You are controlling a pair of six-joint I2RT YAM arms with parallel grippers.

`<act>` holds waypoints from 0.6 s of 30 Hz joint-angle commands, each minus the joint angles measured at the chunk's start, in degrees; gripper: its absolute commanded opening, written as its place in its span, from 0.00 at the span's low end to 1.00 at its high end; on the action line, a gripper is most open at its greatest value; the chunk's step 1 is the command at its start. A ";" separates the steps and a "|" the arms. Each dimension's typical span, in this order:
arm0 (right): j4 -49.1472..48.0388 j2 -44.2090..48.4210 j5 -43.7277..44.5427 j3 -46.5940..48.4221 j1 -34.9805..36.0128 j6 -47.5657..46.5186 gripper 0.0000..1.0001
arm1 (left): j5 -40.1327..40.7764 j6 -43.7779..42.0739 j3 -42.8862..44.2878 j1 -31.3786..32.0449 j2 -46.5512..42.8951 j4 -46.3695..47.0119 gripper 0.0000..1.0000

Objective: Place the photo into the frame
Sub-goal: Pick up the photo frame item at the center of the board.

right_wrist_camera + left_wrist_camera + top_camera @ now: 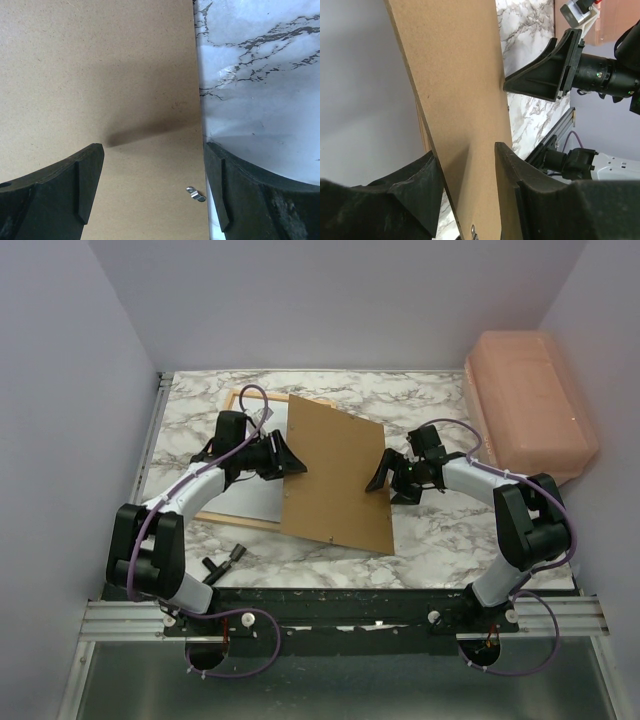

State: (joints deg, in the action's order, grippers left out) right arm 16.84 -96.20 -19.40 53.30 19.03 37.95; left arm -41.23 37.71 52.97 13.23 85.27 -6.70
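The photo (245,502) shows only its plain white side, a pale rectangle with no picture visible. It lies inside the frame (236,400), whose thin light wood runs along the far-left corner and the near edge. The rest of both is hidden under a brown backing board (335,475) lying askew across them. The board is matt hardboard with a small metal turn clip (195,194) near its edge.

The desk (430,400) has a white top with grey marble veining. Pale lilac walls close it in on three sides, and a metal rail (340,618) runs along the near edge. A pink lidded plastic bin (530,405) sits at 2 o'clock from the desk's middle. A small black object (225,558) lies near the left arm's base, at about 7 o'clock.

The left hand (290,458) straddles the board's left edge with one finger on each side. In the wrist view both fingers sit close against the board, but I cannot tell whether they are pressing on it. The visible part of the photo lies at about 7 o'clock from this hand, just beside it.

The right hand (388,478) is spread wide at the board's right edge and holds nothing. One of its fingers (80,185) is over the board and the other is over the marble. The photo lies at about 9 o'clock from it, well apart, across the board.
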 commanded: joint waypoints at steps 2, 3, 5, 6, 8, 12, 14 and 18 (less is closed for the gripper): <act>2.54 -1.93 -1.26 -2.76 0.92 -0.60 0.89 | -2.69 -0.54 2.00 1.27 0.99 -0.34 0.36; 2.54 -1.87 -1.26 -2.79 0.92 -0.67 0.89 | -2.91 -0.47 2.17 1.27 1.09 -0.25 0.31; 2.58 -1.66 -1.19 -2.85 0.90 -0.62 0.89 | -3.29 -0.37 2.48 1.27 1.38 -0.25 0.21; 2.73 -1.48 -1.17 -2.83 0.92 -0.66 0.89 | -3.23 -0.23 2.56 1.31 1.33 -0.31 0.12; 2.76 -1.05 -1.00 -2.76 0.92 -0.73 0.89 | -2.84 -0.05 2.62 1.31 0.98 -0.34 0.00; 2.97 0.71 -0.33 -2.49 0.91 -0.90 0.90 | -2.58 -0.01 3.51 1.31 -0.48 -1.52 0.00; 2.93 1.80 -0.03 -2.33 0.91 -1.08 0.91 | -2.33 0.10 4.10 1.27 -1.83 -2.25 0.00; 3.11 3.83 0.34 -1.51 0.90 -1.31 0.96 | -3.73 3.32 4.18 -0.02 -5.49 -0.42 0.00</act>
State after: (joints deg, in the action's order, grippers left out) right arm 17.61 -94.63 -19.70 52.31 19.46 37.71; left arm -43.24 41.95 55.55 13.96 85.10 -9.32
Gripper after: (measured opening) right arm 0.919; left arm 0.032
